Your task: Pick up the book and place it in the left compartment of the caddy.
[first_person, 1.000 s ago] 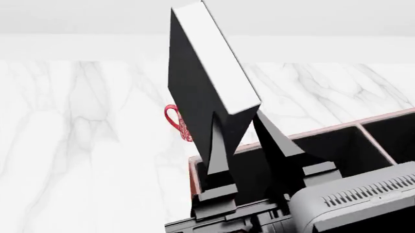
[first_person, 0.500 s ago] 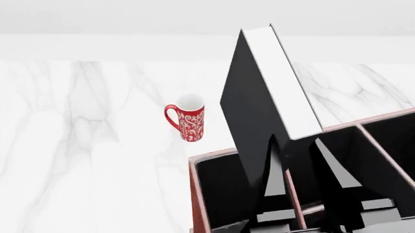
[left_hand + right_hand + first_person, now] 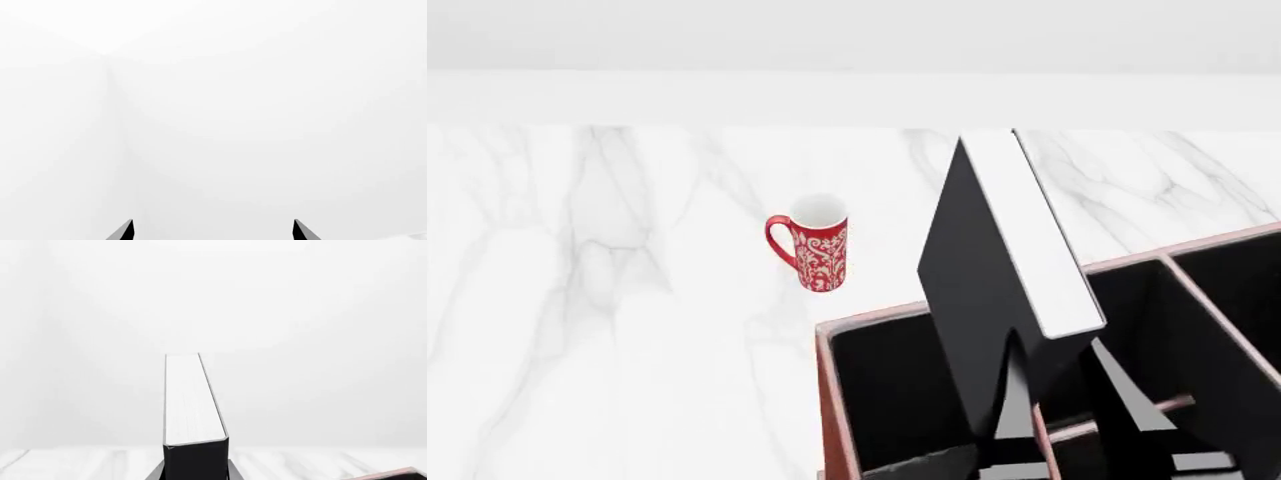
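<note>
On the white marble table (image 3: 601, 300) the red patterned mug (image 3: 814, 248) stood upright at the left, handle toward the left, well apart from everything else; just right of it and nearer the camera sat the caddy (image 3: 827, 400), its reddish-brown wall and pale rim framing black-lined sections; the left compartment (image 3: 894, 400) lay open beside that wall, bounded on its right by a divider (image 3: 1044, 440); the book (image 3: 994, 290) rose steeply tilted over the caddy, black cover facing left and white page edges facing up and right, its lower end reaching down at the divider between the left compartment and the next section, though whether it touched the floor could not be told; the right gripper (image 3: 1065, 405) pinched the book's lower part, 1 dark finger against the black cover and the other on the far side, both jaws pressed against it; in the right wrist view the book (image 3: 193, 425) stood between the finger tips, page edges pale, with marble and a corner of the caddy (image 3: 400, 474) beyond; farther right in the head view 2 more sections sat behind another divider; the left gripper (image 3: 212, 231) showed only 2 dark finger tips set wide apart against a blank white background, holding nothing.
</note>
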`<state>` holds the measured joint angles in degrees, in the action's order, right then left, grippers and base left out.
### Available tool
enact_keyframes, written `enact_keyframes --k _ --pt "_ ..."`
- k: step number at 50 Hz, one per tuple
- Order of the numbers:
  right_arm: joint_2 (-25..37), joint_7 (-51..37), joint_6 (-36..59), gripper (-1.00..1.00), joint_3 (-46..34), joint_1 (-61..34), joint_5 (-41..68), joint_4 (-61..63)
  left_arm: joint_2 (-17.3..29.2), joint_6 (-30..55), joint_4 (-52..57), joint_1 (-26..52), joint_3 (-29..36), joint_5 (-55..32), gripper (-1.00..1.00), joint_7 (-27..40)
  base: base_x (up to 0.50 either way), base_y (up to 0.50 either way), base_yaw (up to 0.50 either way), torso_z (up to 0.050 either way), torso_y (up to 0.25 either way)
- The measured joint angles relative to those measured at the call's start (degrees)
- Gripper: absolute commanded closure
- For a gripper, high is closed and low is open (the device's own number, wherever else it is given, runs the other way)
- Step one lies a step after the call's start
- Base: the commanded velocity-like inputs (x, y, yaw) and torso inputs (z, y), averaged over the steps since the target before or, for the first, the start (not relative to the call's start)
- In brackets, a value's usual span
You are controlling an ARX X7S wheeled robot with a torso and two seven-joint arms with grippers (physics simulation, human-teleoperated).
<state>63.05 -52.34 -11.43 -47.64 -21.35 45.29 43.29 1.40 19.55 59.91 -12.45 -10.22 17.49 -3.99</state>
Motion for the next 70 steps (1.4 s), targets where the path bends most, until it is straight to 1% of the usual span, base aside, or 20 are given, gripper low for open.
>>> enact_keyframes --k 12,37,70 --pt "-1.06 0.55 -0.78 1.00 -0.31 1.37 -0.40 -3.94 0.00 -0.07 0.00 -0.06 0.10 0.04 -1.00 0.03 0.00 0.00 0.00 0.001 0.002" --pt "-2.68 1.73 -2.62 1.00 -1.81 4.94 -1.90 -8.05 0.00 -0.18 0.00 -0.07 -0.06 -0.15 -1.00 0.04 0.00 0.00 0.00 0.000 0.001" --pt "-7.17 5.21 -1.97 1.00 -3.28 5.18 -0.78 -17.62 0.00 -0.36 0.00 -0.16 0.04 0.08 -1.00 0.24 0.00 0.00 0.00 0.000 0.001"
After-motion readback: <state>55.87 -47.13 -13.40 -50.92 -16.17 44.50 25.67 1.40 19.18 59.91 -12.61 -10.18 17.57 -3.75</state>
